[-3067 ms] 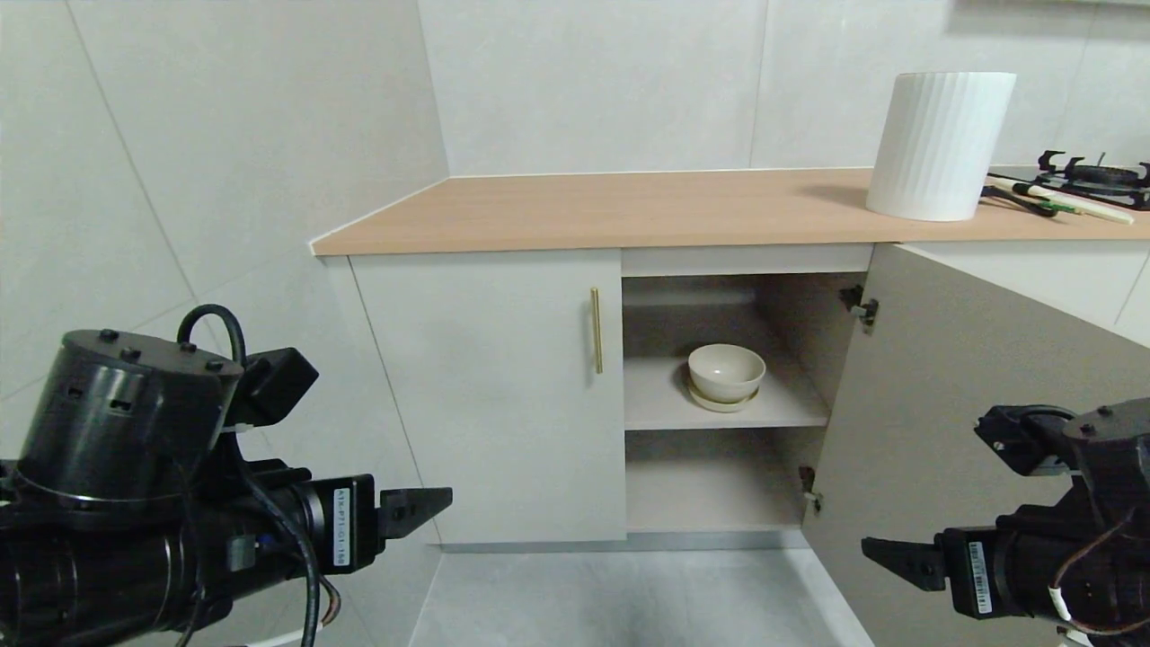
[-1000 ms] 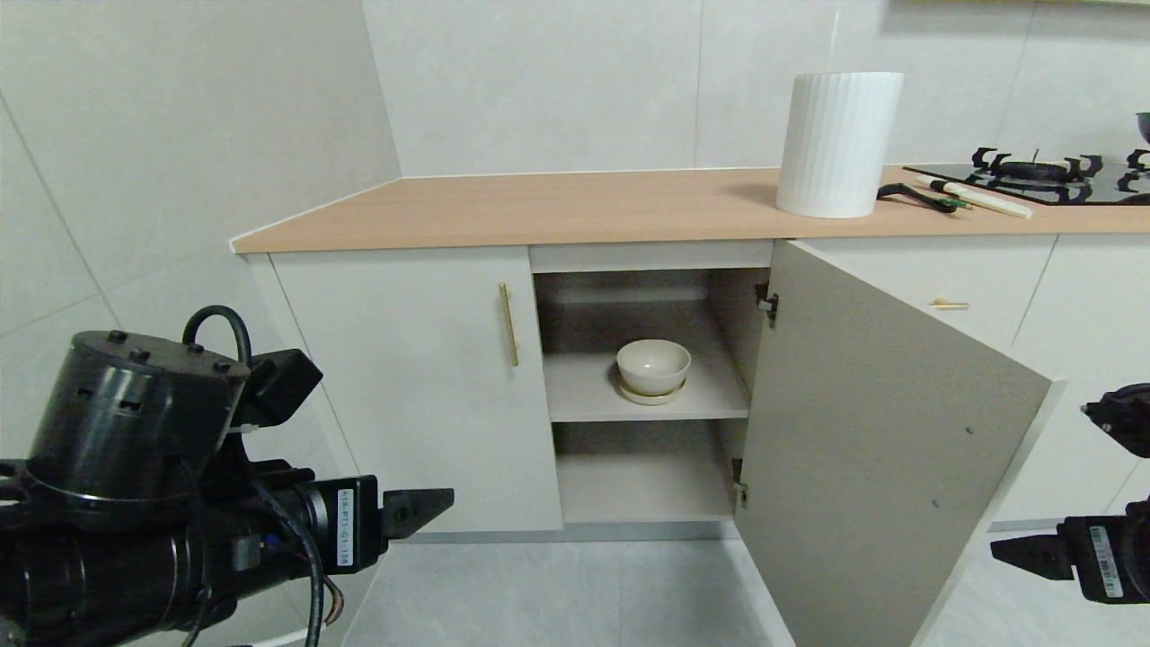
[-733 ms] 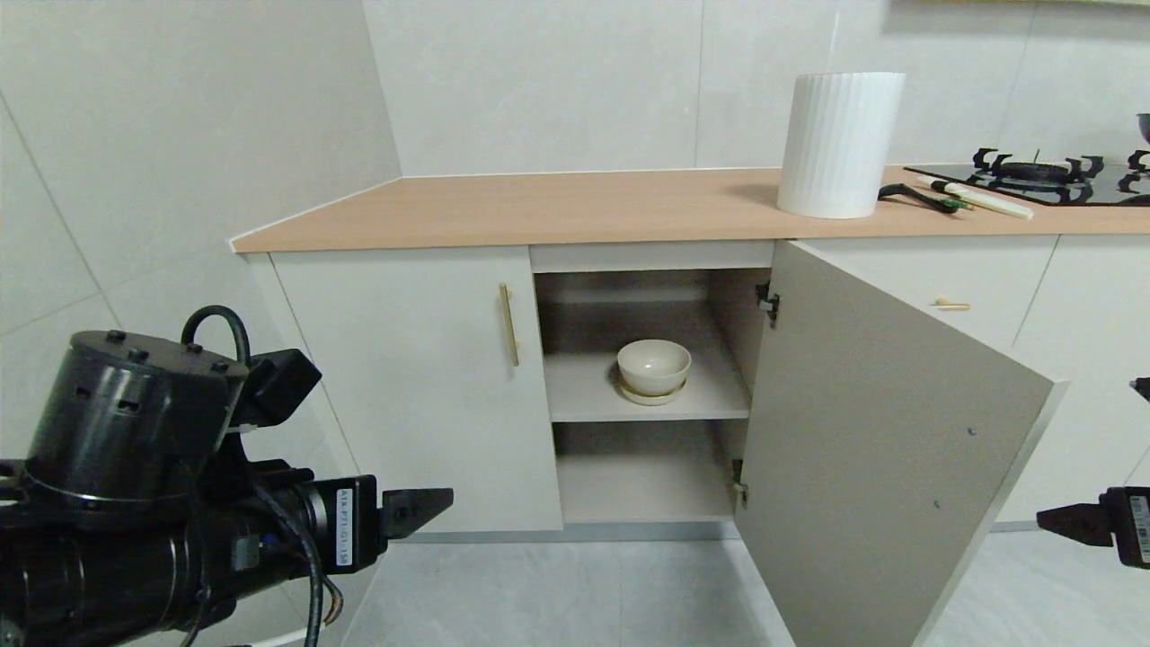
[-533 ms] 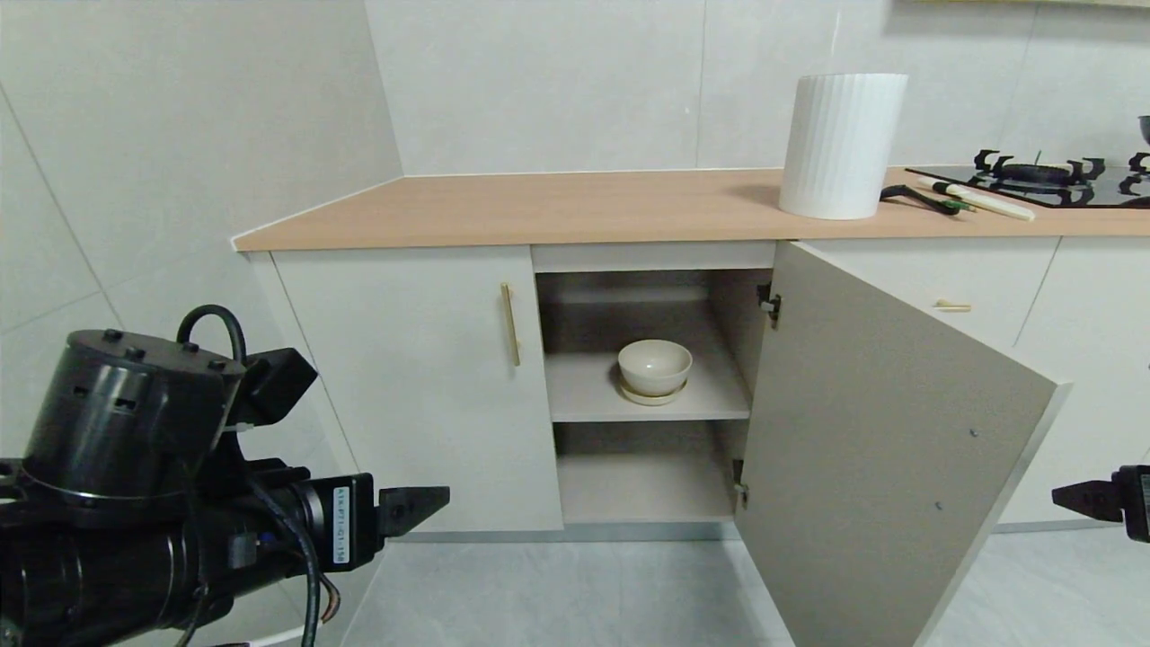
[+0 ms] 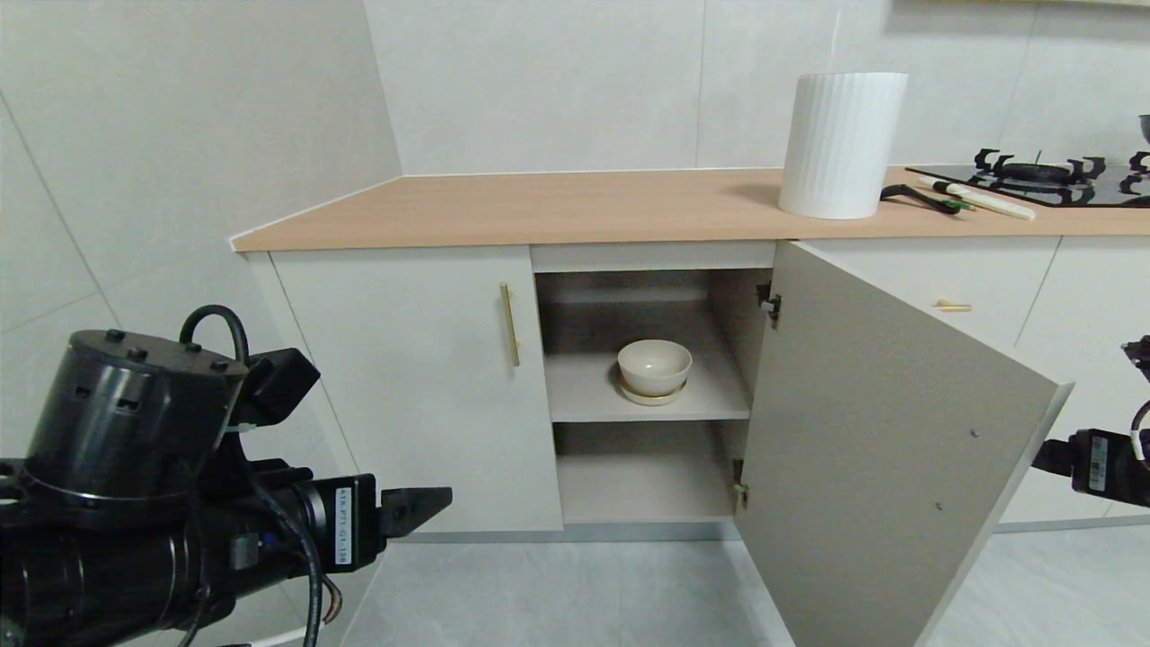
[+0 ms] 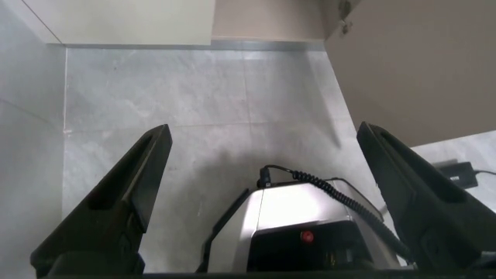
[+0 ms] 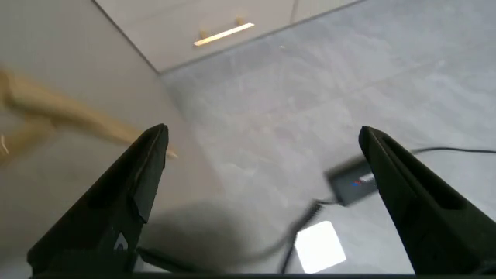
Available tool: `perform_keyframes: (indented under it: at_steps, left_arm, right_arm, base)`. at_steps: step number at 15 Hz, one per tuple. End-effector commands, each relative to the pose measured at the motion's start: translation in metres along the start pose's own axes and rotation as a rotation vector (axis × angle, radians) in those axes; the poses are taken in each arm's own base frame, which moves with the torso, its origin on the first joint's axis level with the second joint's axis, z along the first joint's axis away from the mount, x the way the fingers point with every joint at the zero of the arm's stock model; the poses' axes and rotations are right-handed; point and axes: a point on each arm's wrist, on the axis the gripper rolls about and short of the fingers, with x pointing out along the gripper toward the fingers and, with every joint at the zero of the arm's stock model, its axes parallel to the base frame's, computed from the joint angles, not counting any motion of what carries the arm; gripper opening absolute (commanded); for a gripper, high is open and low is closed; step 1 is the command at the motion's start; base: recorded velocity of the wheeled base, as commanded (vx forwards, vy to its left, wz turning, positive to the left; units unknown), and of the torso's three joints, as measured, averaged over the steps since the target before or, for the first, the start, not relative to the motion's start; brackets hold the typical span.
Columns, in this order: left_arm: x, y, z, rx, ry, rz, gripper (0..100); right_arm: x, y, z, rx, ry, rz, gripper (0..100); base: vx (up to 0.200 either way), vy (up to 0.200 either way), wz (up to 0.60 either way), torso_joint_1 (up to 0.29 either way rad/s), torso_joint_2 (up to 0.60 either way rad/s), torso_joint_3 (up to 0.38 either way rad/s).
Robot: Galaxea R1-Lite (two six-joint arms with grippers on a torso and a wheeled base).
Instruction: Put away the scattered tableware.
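Note:
A beige bowl (image 5: pixel 654 364) sits on a small plate (image 5: pixel 649 394) on the middle shelf of the cabinet (image 5: pixel 584 391). The right cabinet door (image 5: pixel 880 449) stands swung open. My right gripper (image 5: pixel 1053 456) (image 7: pixel 263 132) hangs open and empty just past that door's free edge, on its outer side. The door's gold handle (image 7: pixel 62 112) lies close in the right wrist view. Low at the left, in front of the closed door, my left gripper (image 5: pixel 415 509) (image 6: pixel 263 132) is open over the floor with nothing in it.
A tall white ribbed cylinder (image 5: pixel 842 144) stands on the wooden counter (image 5: pixel 539 207), with utensils (image 5: pixel 970 198) and a gas hob (image 5: pixel 1042 171) to its right. The left door is closed, with a gold handle (image 5: pixel 509 323). A small device with a cable (image 7: pixel 353 180) lies on the grey floor.
Since 3.1 s ago the camera has shifted, showing more of the right side. Just now my right gripper moved left and up toward the door's free edge. The left arm kept still.

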Motion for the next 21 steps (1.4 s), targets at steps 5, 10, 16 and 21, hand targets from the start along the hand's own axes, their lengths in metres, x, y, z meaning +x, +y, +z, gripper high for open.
perform_keyframes:
  at_steps: [5, 10, 16, 21]
  left_arm:
    - [0.0, 0.0, 0.0, 0.0, 0.0, 0.0, 100]
    - [0.0, 0.0, 0.001, -0.002, -0.002, 0.0, 100]
    - [-0.002, 0.001, 0.001, -0.001, -0.009, 0.001, 100]
    - [-0.004, 0.003, 0.0, 0.042, -0.029, 0.038, 100]
  right_arm:
    - [0.015, 0.025, -0.011, 0.012, 0.058, 0.061, 100]
    - [0.012, 0.06, -0.025, -0.007, 0.104, 0.163, 100]
    - [0.021, 0.137, -0.027, -0.16, 0.092, 0.345, 100]
    - [0.05, 0.202, -0.013, -0.256, 0.057, 0.423, 100]
  base:
    - [0.0, 0.0, 0.0, 0.0, 0.0, 0.0]
    - [0.0, 0.0, 0.0, 0.0, 0.0, 0.0]
    - [0.0, 0.0, 0.0, 0.0, 0.0, 0.0]
    - [0.0, 0.0, 0.0, 0.0, 0.0, 0.0]
